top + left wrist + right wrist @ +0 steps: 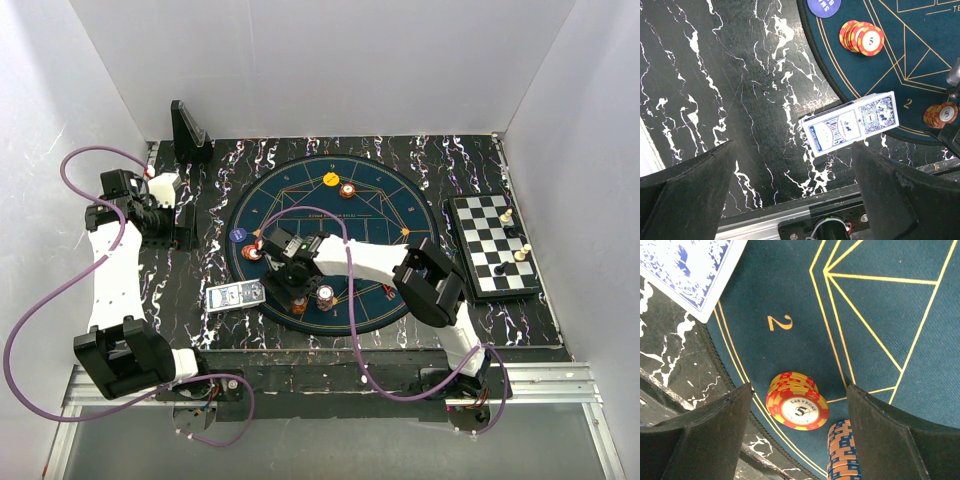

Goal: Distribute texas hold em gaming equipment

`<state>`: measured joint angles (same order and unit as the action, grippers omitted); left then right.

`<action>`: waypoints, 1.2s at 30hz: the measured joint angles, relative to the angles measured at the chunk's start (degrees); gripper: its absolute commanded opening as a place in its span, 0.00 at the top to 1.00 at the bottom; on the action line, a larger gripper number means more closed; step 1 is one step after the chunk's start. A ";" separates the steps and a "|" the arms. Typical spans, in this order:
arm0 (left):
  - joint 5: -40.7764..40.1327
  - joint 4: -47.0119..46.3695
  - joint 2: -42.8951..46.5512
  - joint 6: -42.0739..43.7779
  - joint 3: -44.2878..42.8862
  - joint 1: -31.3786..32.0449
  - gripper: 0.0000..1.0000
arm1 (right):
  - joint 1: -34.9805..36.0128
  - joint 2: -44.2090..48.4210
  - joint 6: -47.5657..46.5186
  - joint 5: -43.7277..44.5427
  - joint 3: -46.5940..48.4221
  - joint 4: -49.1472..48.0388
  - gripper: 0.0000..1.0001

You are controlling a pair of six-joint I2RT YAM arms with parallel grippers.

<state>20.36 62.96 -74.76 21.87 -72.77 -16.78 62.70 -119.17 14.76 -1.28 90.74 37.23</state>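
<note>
A red-and-yellow poker chip stack point(797, 402) sits on the round teal mat point(875, 340), between the fingers of my right gripper point(797, 432), which is open and not touching it. An orange-and-blue chip stack point(844, 452) stands close to the right finger. In the top view this gripper point(298, 288) hovers over the two stacks point(299, 304) at the mat's near-left edge. The blue-backed card deck point(852, 125) lies on the marbled table just ahead of my open, empty left gripper point(795, 192). A second red-and-yellow stack point(862, 37) and a blue round marker point(824, 6) lie farther on.
Two more chips point(340, 185) rest at the mat's far side. A chessboard with pieces point(492, 245) occupies the right side of the table, and a black upright stand point(188, 130) is at the back left. The metal rail point(790, 222) runs along the near edge.
</note>
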 measured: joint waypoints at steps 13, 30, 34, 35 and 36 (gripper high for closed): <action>0.00 -0.02 0.00 0.00 -0.22 0.00 0.02 | 1.20 0.44 0.09 1.33 -0.66 1.95 0.29; 0.02 -0.46 0.72 -0.02 -0.07 0.00 0.02 | 1.99 0.44 0.48 1.44 -0.57 4.24 0.59; 0.00 -0.50 0.76 -0.04 -0.02 0.00 0.02 | 2.19 0.33 0.26 1.29 0.11 5.33 0.72; 0.02 -0.52 0.76 -0.04 0.00 0.00 0.02 | 2.27 0.17 0.17 1.27 0.72 5.90 0.75; 0.00 -0.57 0.76 -0.04 0.00 0.00 0.02 | 2.32 -0.04 0.02 1.27 1.49 6.34 0.79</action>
<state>20.36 62.39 -74.00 21.82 -72.77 -16.78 65.01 -119.22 14.79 -0.01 92.23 43.57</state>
